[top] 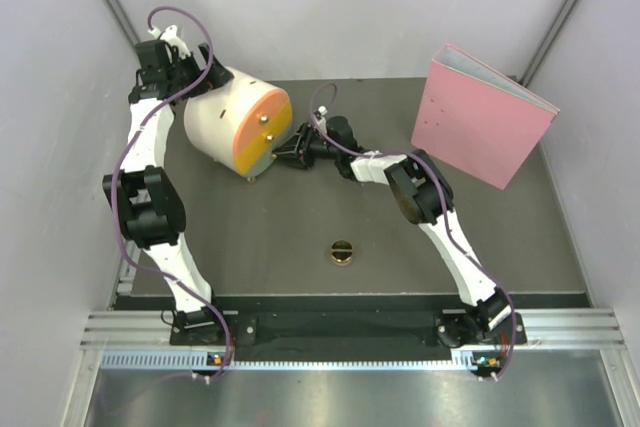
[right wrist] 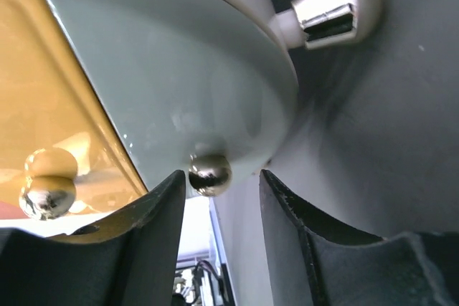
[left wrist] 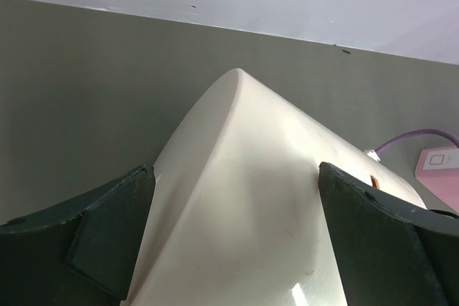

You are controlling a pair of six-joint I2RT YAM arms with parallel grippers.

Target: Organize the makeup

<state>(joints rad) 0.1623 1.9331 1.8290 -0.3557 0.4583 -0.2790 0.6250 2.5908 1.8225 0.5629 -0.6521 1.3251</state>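
Observation:
Of the makeup, only the round gold compact [top: 342, 250] shows, lying on the dark mat in front of the arms. The lipstick cases and peach bottles are out of view. My left gripper [top: 205, 75] is open at the back of the cream drawer box [top: 225, 117], its fingers [left wrist: 107, 234] straddling the cream wall [left wrist: 244, 198]. My right gripper [top: 288, 155] is closing at the box's orange-yellow front [top: 262, 132]. In the right wrist view a small gold knob [right wrist: 209, 174] sits between the jaws, next to the left finger [right wrist: 154, 227], with a gap to the right one.
The pink binder [top: 480, 117] stands tilted at the back right. A second gold knob [right wrist: 46, 184] shows on the orange panel. A chrome foot [right wrist: 333, 8] sticks out under the box. Grey walls close in the back and sides.

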